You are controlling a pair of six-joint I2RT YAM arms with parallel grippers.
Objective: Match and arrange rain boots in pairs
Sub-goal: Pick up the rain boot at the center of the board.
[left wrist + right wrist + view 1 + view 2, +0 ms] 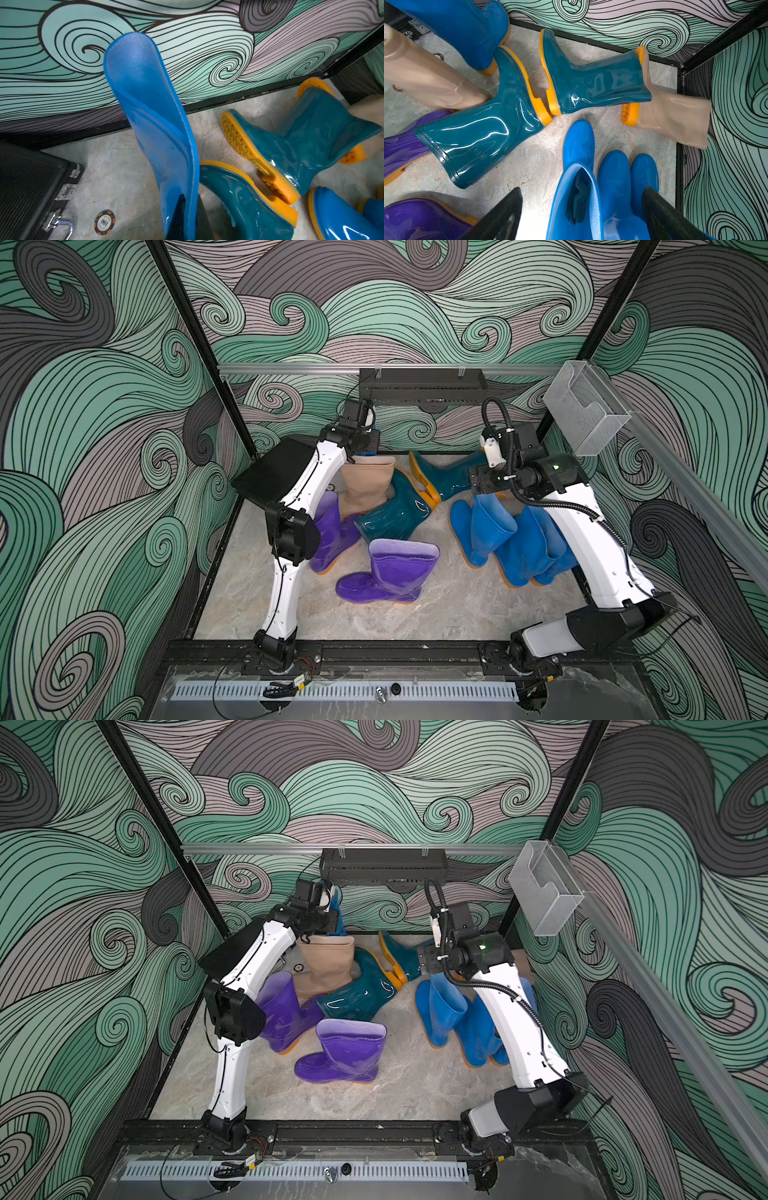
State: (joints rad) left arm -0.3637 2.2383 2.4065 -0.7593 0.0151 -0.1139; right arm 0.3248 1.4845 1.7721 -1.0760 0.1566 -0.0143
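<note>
My left gripper [190,207] is pinched tight on the thin shaft wall of a bright blue glossy rubber rain boot [149,104]. The shaft runs out from between my fingers toward the wave-patterned back wall [207,52], its textured lining turned to the wrist camera. In a top view the same boot [336,915] shows only as a blue sliver beside that gripper, at the far edge of the marbled tabletop [415,614], just behind an upright beige rubber boot [365,485]. I cannot tell whether its sole touches the surface. Near this grip a dark teal glossy boot [307,141] lies on its side with its orange-yellow sole facing me, and a second dark teal boot [239,199] lies just beside it, the two soles close together. On the other side of the held boot sit a flat black case with metal latches [25,187] and a striped poker chip [104,222]. My right gripper [582,191] hangs with its jaws spread wide over the open top of a standing bright blue boot [579,145]; two more bright blue boots [614,172] stand touching it in a row. A second beige boot [675,118] lies on its side near the corner. Two purple rubber boots [390,572] stand toward the front, near my left arm.
</note>
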